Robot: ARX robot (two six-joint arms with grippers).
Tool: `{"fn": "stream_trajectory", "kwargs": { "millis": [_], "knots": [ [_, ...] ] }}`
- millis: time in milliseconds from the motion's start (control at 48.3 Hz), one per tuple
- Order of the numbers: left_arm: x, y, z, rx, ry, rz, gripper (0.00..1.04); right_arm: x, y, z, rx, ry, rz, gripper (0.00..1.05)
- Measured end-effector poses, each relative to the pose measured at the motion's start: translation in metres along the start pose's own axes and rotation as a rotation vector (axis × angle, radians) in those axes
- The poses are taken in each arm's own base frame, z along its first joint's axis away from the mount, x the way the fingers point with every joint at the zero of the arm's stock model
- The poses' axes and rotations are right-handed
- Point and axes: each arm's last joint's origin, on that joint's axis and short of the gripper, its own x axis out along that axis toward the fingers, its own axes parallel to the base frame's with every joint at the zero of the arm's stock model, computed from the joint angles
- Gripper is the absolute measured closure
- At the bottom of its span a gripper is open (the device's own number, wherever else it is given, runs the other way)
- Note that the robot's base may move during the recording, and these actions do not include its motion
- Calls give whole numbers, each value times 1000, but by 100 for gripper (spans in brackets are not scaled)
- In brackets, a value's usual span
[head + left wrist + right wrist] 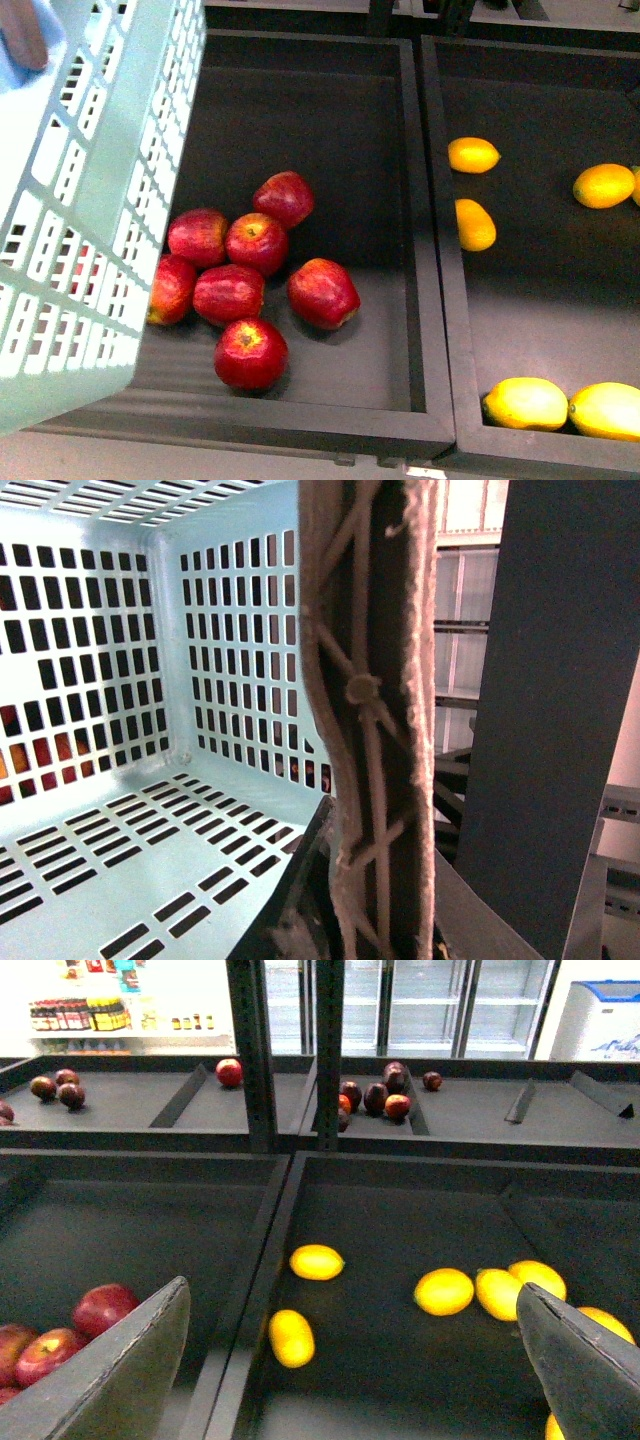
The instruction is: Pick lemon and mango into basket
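The left claw is pressed together on the basket's brown ribbed handle. The handle stands between the claw's grey finger and a dark part low in the left wrist view, and the contact itself is partly hidden. Past the handle, the basket shows its pale teal slotted floor and walls.

The right claw is spread wide and grips nothing. Its two grey fingers stand well apart, hovering above the divider that parts two dark bins.

In the front view the basket hangs tilted in the air, well left of the divider. Several red apples lie clustered in the bin left of the divider, none touching it.

The lemon lies just right of the divider, its pointed end turned away from it. The mango, longer and slightly curved, lies close against the divider's right side, nearer the robot than the lemon.

Another yellow-orange fruit lies well right of the divider. Two paler yellow fruits touch each other right of the divider, at the bin's near wall.
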Motion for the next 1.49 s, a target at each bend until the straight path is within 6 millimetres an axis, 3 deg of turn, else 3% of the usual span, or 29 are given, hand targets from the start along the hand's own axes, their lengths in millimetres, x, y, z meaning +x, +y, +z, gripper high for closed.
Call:
{"fn": "stream_trajectory", "kwargs": {
  "millis": [186,310,434,600,745,828,972,1097,1283,1490],
  "knots": [
    [0,0,-1,26,11,7,98,0,0,0,0,0,-5,9],
    [7,-8,-9,380,73,265,98,0,0,0,0,0,-5,9],
    [24,-13,-16,594,94,290,98,0,0,0,0,0,-9,9],
    [62,-27,-34,615,114,226,98,0,0,0,0,0,-8,9],
    [102,-38,-66,541,267,156,98,0,0,0,0,0,-9,9],
    [125,-43,-104,510,404,126,98,0,0,0,0,0,-9,9],
    [149,-43,-170,585,595,79,98,0,0,0,0,0,-8,9],
    [145,-49,-208,637,714,5,98,0,0,0,0,0,-9,9],
    [106,-51,-253,710,924,-153,98,0,0,0,0,0,-8,9],
    [100,-50,-258,732,950,-175,98,0,0,0,0,0,-9,9]
  ]
}}
